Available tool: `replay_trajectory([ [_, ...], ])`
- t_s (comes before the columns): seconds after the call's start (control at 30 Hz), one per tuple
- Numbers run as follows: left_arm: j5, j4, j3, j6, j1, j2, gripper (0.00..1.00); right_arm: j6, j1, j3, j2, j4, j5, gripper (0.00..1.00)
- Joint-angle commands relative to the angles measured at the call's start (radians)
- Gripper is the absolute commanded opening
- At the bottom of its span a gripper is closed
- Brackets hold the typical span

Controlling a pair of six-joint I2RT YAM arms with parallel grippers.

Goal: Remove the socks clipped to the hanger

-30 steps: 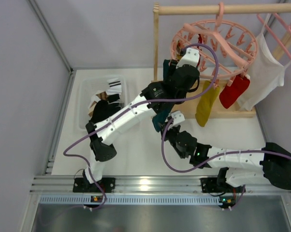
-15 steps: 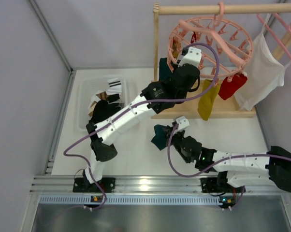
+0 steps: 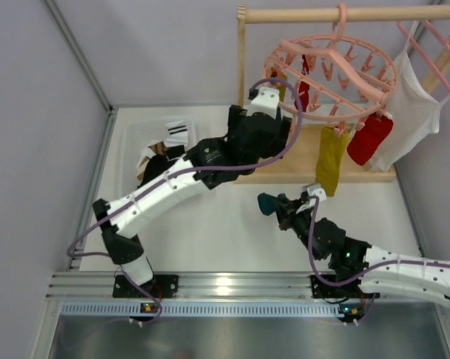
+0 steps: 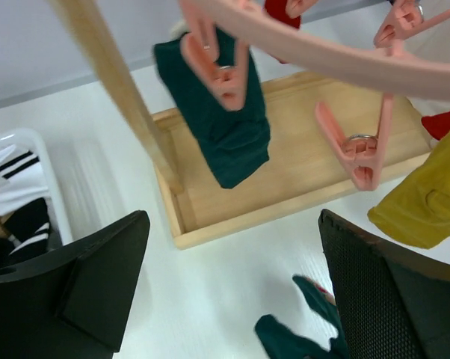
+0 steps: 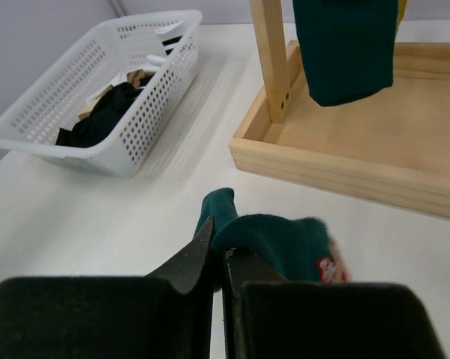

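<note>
Both extended: right pincer [image 5: 217, 258] low, clamping teal sock [image 5: 277, 241]; left pincer [image 4: 232, 224] spread beneath hanger [image 4: 322, 56].

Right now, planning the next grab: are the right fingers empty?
No, in the right wrist view the right fingers are shut on a teal sock.

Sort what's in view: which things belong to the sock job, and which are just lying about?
Job: clip hanger, clipped teal sock, mustard sock, red sock, held teal sock in the right pincer.
Lying about: white basket of striped socks, white shirt, wooden rack.
</note>
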Motion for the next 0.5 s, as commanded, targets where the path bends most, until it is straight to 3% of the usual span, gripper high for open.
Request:
replay_trajectory([
  [0.0,-0.07,0.02,-0.129,-0.077,0.003,-0.215,0.98,0.012,0.017,0.05,-0.05,-0.166,0.018,0.0],
  [0.23,-0.242,-0.023,-0.577,-0.158,0.026,-0.637,0.98,-0.031,0.012,0.228,0.049,-0.326,-0.08,0.0],
  [0.47,-0.144,-0.132,-0.823,-0.175,0.269,-0.889,0.98,-0.121,-0.008,0.484,0.344,-0.317,-0.3,0.0],
])
